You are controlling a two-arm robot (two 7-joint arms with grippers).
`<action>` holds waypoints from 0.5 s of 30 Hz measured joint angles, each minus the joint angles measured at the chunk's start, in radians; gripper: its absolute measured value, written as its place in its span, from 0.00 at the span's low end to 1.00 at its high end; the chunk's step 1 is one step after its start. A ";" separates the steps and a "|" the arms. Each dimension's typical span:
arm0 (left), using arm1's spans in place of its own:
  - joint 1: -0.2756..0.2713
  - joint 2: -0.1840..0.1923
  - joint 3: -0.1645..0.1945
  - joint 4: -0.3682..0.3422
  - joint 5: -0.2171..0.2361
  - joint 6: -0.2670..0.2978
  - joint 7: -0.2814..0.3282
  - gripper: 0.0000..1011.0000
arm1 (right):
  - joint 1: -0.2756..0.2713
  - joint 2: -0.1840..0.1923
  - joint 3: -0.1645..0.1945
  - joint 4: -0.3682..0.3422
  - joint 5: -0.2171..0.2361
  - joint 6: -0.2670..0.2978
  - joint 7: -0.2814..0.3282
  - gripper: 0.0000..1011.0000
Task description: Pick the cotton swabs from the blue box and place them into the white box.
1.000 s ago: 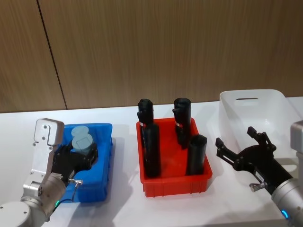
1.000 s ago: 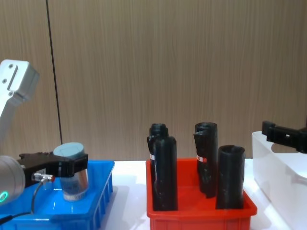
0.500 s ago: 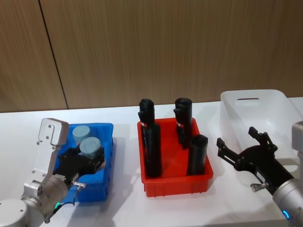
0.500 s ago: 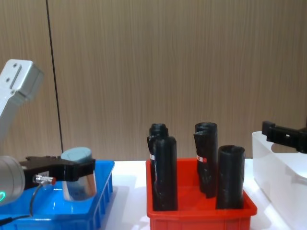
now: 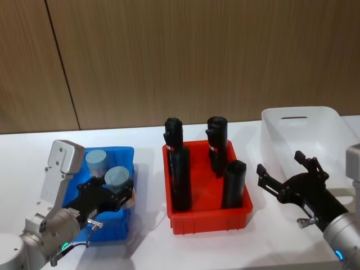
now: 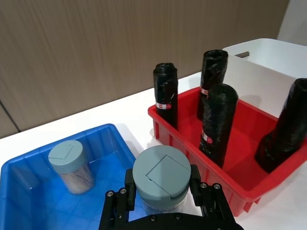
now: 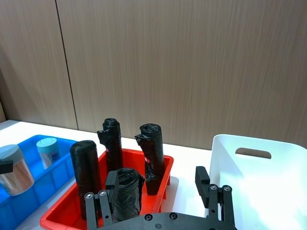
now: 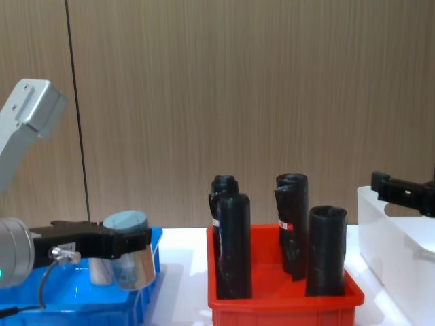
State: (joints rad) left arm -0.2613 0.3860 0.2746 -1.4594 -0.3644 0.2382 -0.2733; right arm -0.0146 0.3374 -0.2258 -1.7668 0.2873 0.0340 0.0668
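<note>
Two tubs of cotton swabs, one gripped and one in the blue box

The left gripper [image 5: 112,194] is clenched on one tub of cotton swabs [image 6: 161,173], holding it upright at the right rim of the blue box [image 5: 112,149], on the side that faces the red bin [image 5: 208,216]. The second tub [image 6: 68,160] stands upright inside the blue box, toward its back wall. The red bin sits between the two other boxes on the white table [image 5: 146,140] and holds four upright black rolls [image 5: 180,177]. The white box [image 5: 298,109] stands to the right of the red bin. The right gripper [image 5: 279,161] hovers with its fingers spread and nothing between them, by the white box's near left corner
</note>
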 joint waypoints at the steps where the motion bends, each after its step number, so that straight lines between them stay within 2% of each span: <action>1: 0.000 0.001 0.000 -0.001 -0.001 0.000 -0.005 0.65 | 0.000 0.000 0.000 0.000 0.000 0.000 0.000 0.99; 15: 0.000 0.017 -0.005 -0.024 -0.009 -0.006 -0.103 0.65 | 0.000 0.000 0.000 0.000 0.000 0.000 0.000 0.99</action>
State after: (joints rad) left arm -0.2615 0.4026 0.2694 -1.4831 -0.3734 0.2319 -0.3765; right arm -0.0147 0.3375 -0.2258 -1.7668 0.2873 0.0340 0.0667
